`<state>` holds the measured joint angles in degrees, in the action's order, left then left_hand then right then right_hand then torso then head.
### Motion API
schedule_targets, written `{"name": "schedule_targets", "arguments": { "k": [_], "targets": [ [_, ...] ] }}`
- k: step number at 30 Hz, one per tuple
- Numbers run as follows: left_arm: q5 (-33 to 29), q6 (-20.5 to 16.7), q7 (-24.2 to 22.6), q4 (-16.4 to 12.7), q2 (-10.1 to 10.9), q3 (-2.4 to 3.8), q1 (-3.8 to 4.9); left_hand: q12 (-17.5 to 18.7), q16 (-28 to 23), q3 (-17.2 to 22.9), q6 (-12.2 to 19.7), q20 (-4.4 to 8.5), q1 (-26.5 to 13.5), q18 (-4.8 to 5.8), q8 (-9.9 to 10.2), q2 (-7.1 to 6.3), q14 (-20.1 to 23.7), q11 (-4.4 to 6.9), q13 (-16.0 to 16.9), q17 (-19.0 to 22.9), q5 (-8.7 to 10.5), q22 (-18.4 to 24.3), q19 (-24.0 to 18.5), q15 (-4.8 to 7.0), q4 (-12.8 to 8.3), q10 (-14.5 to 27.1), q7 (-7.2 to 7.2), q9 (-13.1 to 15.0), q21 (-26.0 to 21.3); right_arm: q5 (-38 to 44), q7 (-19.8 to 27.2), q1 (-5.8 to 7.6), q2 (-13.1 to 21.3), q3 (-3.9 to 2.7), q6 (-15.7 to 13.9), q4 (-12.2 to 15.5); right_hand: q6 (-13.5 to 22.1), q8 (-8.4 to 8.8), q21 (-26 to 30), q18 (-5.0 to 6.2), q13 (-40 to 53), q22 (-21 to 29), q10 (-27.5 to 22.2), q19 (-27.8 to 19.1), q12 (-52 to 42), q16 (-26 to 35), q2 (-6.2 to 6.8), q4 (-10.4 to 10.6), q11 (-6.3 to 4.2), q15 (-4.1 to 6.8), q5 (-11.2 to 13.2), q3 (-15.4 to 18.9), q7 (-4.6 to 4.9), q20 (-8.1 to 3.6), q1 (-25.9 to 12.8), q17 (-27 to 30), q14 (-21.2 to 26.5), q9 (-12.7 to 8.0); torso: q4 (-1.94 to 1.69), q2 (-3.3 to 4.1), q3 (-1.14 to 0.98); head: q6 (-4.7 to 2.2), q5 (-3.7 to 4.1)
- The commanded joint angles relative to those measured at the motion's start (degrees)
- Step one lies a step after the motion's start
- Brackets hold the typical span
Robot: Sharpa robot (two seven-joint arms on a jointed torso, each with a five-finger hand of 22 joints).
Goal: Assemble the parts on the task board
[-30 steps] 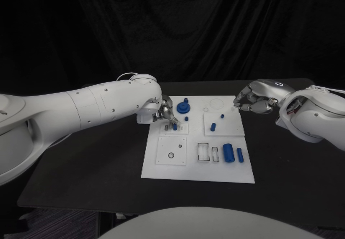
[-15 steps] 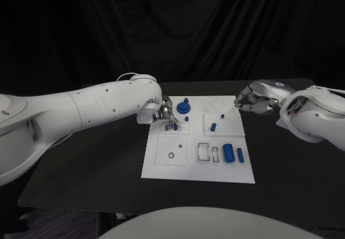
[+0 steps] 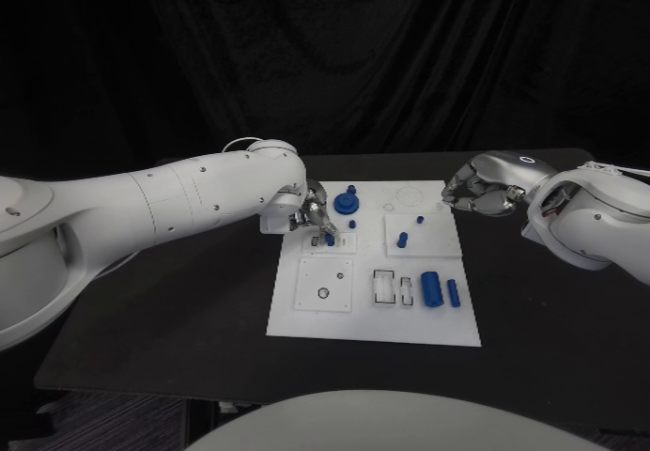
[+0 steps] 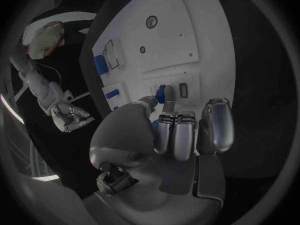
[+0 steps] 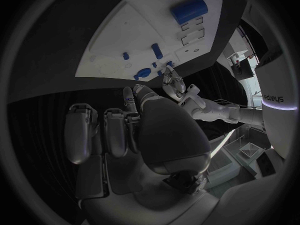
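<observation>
White task board (image 3: 305, 319) lies mid-table. At its upper left we have the left hand (image 3: 307, 214) pinching a small blue peg (image 3: 330, 240) upright over a slot; we judge insertion to be the step in hand. Next we must hold the peg vertical and press it straight down. Further right, two blue cylinders (image 3: 431, 287) lie unplaced. Off the board's right edge, our right hand (image 3: 477, 194) hovers, fingers curled on nothing
</observation>
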<state>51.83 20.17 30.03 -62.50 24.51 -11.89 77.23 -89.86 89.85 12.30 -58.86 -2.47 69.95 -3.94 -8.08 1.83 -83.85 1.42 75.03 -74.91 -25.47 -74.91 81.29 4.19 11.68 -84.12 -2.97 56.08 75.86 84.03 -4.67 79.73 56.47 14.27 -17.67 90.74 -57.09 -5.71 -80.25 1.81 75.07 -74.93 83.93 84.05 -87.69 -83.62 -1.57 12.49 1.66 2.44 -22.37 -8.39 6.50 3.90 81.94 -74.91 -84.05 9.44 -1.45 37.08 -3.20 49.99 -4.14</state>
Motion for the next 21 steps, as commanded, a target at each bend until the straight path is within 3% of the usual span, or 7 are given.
{"name": "schedule_targets", "arguments": {
  "k": [1,17,19,21],
  "targets": [
    [0.23,1.49,0.30,0.09,0.06,-0.26,-0.50,-0.14,0.15,0.34,0.48,-0.18,-0.08,-0.02,0.20,-0.45,-6.15,-0.43,14.97,-15.09,-0.46,-6.85,-0.24,-0.42,-0.11,-5.88,0.02,-0.04,-0.38,0.11,-1.01,-0.14,-0.03,-0.04,0.46,-0.04,-0.39,0.08,0.27,0.73,11.01,-11.55,3.08,1.81,0.19,0.39,0.16,-0.06,0.26,-0.24,-0.29,-0.25,0.12,0.11,0.37,-5.71,-3.82,0.01,-0.02,0.02,-0.02,0.01,-0.06],
    [0.23,2.56,0.63,0.33,-0.05,-0.26,-0.58,-0.14,0.15,1.54,0.58,-0.20,-0.19,-0.03,0.66,-1.08,-6.15,-0.49,14.97,-15.09,-0.24,-6.90,-0.27,-0.45,-0.78,-5.88,-0.11,-0.52,-0.54,0.11,-1.26,-0.14,-0.25,-0.04,1.00,-0.19,-0.40,0.10,0.42,0.77,10.92,-11.49,3.01,1.76,0.25,0.45,0.18,-0.09,0.24,-0.22,-0.30,-0.31,0.11,0.09,0.38,-5.63,-3.80,0.00,-0.03,0.01,-0.04,0.01,-0.21],
    [0.23,2.64,0.64,0.39,-0.08,-0.26,-0.59,-0.14,0.15,1.98,0.37,-0.24,-0.59,-0.04,0.96,-1.22,-6.15,-0.54,14.97,-15.09,0.64,-6.91,-0.29,-0.49,-0.81,-5.88,-0.17,-1.04,-0.63,0.11,-1.33,-0.15,-0.26,-0.04,1.13,-0.18,-0.40,0.10,0.42,0.77,10.92,-11.49,3.01,1.76,0.25,0.45,0.18,-0.09,0.24,-0.22,-0.30,-0.31,0.11,0.09,0.38,-5.63,-3.80,0.00,-0.03,0.00,-0.03,0.01,-0.22],
    [0.23,2.71,0.65,0.45,-0.10,-0.26,-0.61,-0.14,0.15,2.39,-0.16,-0.32,-1.62,-0.03,1.42,-1.43,-6.15,-0.61,14.97,-15.09,4.68,-7.02,-0.25,-0.57,-0.75,-5.88,-0.23,-1.97,-0.69,0.11,-1.40,-0.15,-0.27,-0.04,1.25,-0.17,-0.44,0.09,0.51,0.78,10.89,-11.47,2.99,1.73,0.27,0.49,0.19,-0.12,0.23,-0.21,-0.31,-0.36,0.10,0.07,0.37,-5.58,-3.79,0.00,-0.02,-0.01,-0.04,0.01,-0.18]
  ]
}}
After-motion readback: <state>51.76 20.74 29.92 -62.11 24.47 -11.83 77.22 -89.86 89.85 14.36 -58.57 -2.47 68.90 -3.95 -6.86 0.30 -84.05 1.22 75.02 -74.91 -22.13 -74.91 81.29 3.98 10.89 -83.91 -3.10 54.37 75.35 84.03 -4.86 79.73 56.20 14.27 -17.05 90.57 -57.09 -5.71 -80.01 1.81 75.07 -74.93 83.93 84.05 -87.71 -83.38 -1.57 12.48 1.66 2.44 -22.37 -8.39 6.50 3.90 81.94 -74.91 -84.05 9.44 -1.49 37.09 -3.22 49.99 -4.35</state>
